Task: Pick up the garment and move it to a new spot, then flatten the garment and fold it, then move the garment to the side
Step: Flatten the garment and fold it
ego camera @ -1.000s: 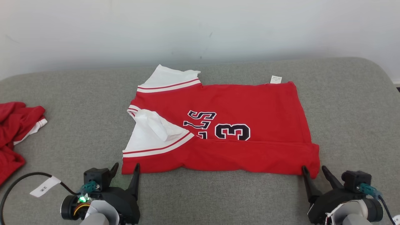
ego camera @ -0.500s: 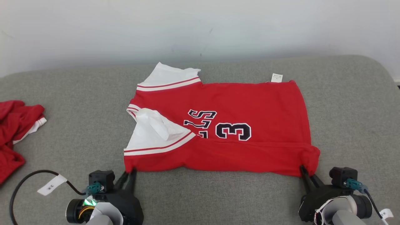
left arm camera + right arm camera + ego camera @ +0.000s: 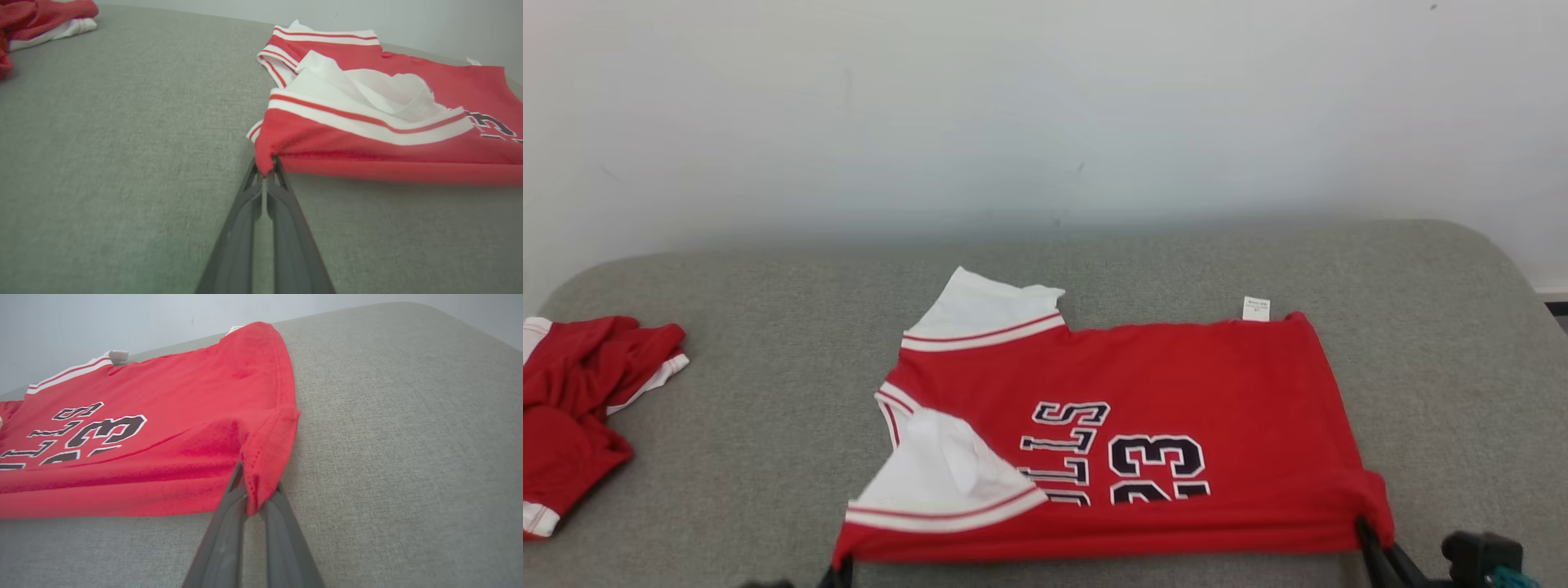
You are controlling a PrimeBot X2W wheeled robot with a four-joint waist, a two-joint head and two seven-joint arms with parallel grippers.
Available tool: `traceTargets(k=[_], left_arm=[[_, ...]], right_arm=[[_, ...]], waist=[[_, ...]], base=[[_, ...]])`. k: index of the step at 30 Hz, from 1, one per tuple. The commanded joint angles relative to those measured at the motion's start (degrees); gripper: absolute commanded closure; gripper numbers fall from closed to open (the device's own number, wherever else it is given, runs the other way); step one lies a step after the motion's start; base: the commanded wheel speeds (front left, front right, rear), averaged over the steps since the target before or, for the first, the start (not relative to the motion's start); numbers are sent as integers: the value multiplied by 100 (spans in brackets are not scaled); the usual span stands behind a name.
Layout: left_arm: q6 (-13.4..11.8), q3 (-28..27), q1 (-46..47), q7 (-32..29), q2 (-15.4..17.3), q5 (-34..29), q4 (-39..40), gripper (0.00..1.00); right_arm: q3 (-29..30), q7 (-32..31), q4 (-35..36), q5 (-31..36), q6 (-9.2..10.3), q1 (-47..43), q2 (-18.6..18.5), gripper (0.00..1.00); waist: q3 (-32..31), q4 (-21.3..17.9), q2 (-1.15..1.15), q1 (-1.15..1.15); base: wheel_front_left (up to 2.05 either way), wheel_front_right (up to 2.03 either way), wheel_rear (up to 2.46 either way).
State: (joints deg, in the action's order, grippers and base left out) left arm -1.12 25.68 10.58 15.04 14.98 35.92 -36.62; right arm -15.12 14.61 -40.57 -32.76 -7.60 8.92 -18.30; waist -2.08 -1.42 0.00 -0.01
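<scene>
The garment (image 3: 1168, 384) is a red jersey with white sleeves and dark lettering, lying folded lengthwise on the grey couch surface (image 3: 768, 408). In the left wrist view my left gripper (image 3: 266, 167) is shut on the garment's (image 3: 367, 134) near left corner, by the white-striped sleeve. My right gripper (image 3: 251, 494) is shut on the garment's (image 3: 184, 428) near right hem corner, which bunches between the fingers. In the head view the right gripper (image 3: 1368, 535) pinches that corner at the bottom edge, and the left gripper (image 3: 841, 572) just shows at the near left corner.
A second red and white garment (image 3: 580, 400) lies crumpled at the couch's far left. A pale wall (image 3: 1045, 106) runs behind the couch. The couch's rounded right end (image 3: 1494, 269) lies past the jersey.
Both grippers have shut on the garment's near corners, the right before the left. The head camera has tilted up, so the jersey and grippers sit lower in the picture.
</scene>
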Motion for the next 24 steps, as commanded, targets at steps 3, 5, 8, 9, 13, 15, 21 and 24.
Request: traceTargets(k=[3, 5, 8, 9, 13, 15, 21, 24], left_arm=[[-263, -69, -673, -28, 150, 121, 573, 100], [-400, -127, -963, -74, 175, 176, 931, 100], [-531, -105, -1241, -119, 221, 153, 1311, 100], [-563, -98, -1302, -124, 221, 150, 1395, 100], [-656, 4, -1388, -147, 300, 7, 1523, 100], [-723, 37, -1343, -120, 328, -80, 1509, 100], [-848, 29, -1241, -41, 370, -318, 1746, 0], [-890, -39, -1177, -23, 424, -373, 1929, 0]], right_arm=[[173, -192, 277, -127, 23, -482, -148, 100], [265, -320, 471, -154, 23, -720, -139, 100], [372, -486, 682, -106, 23, -968, -113, 100], [416, -510, 738, -72, 23, -1023, -96, 100], [502, -599, 895, 125, 22, -1131, 36, 100], [591, -608, 919, 244, 23, -1161, 102, 68], [1027, -487, 1183, 346, 18, -1221, 381, 0], [1204, -433, 1436, 498, 18, -1247, 467, 0]], waist=[[-42, 140, 0, 1], [-18, 197, 0, 1], [26, 250, 0, 1], [26, 267, 0, 1], [22, 302, 0, 1], [3, 314, 0, 1], [-88, 360, 0, 1], [-125, 391, 0, 1]], base=[[0, 0, 0], [0, 0, 0], [0, 0, 0], [0, 0, 0], [0, 0, 0], [0, 0, 0], [0, 0, 0], [0, 0, 0]])
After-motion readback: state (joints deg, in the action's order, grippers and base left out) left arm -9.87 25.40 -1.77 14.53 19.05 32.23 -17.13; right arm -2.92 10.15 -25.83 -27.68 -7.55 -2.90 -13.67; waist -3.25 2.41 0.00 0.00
